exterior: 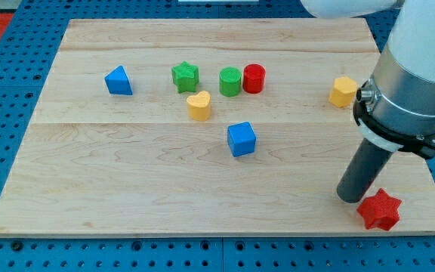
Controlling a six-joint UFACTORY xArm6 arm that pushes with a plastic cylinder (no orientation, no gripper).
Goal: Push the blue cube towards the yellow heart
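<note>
The blue cube (242,139) sits near the middle of the wooden board (127,189). The yellow heart (198,106) lies up and to the left of it, a short gap apart. My tip (350,198) rests on the board far to the view's right of the cube, just left of the red star (379,209) and close to touching it. The dark rod rises from the tip into the arm's grey and white body at the upper right.
A green star (186,76), a green cylinder (230,81) and a red cylinder (254,78) stand in a row above the heart. A blue triangular block (118,81) is at the upper left. A yellow block (343,91) sits at the right, by the arm.
</note>
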